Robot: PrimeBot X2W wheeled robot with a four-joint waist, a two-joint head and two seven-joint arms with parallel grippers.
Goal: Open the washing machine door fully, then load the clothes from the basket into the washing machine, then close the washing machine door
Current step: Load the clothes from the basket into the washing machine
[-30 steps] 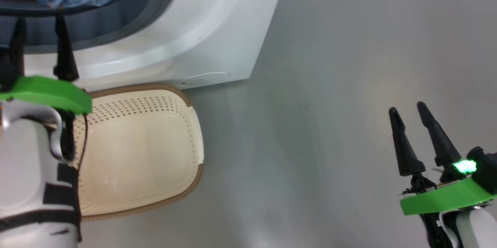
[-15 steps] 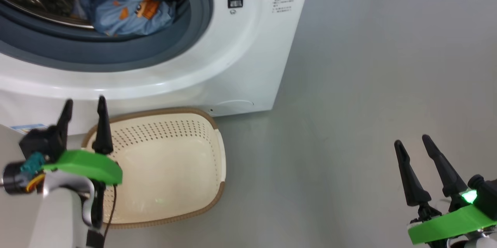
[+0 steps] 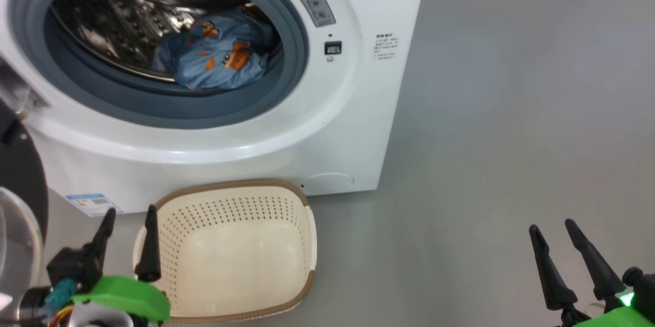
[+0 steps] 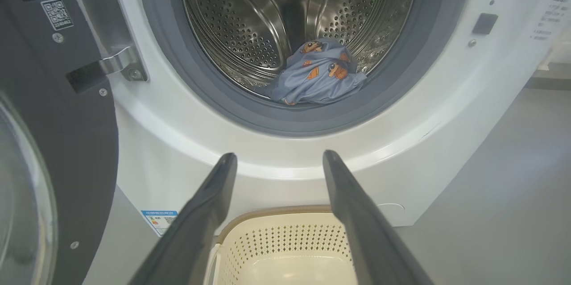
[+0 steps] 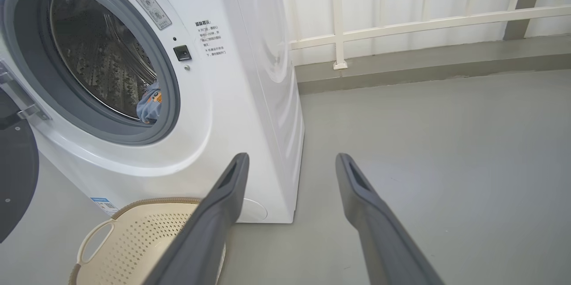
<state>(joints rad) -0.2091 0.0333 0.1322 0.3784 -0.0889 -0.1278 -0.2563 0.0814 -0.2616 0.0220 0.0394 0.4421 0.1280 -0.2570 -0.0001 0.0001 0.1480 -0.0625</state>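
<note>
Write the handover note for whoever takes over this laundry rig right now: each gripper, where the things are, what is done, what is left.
Left gripper: open, holding nothing, near the left edge of the basket.
Right gripper: open, holding nothing, over the floor to the right of the washing machine.
The washing machine door stands swung open at the left. The clothes lie in the drum, near its front lip. The basket sits on the floor before the machine, no clothes seen in it.
Done: door opened, clothes loaded.
Left: close the door.
</note>
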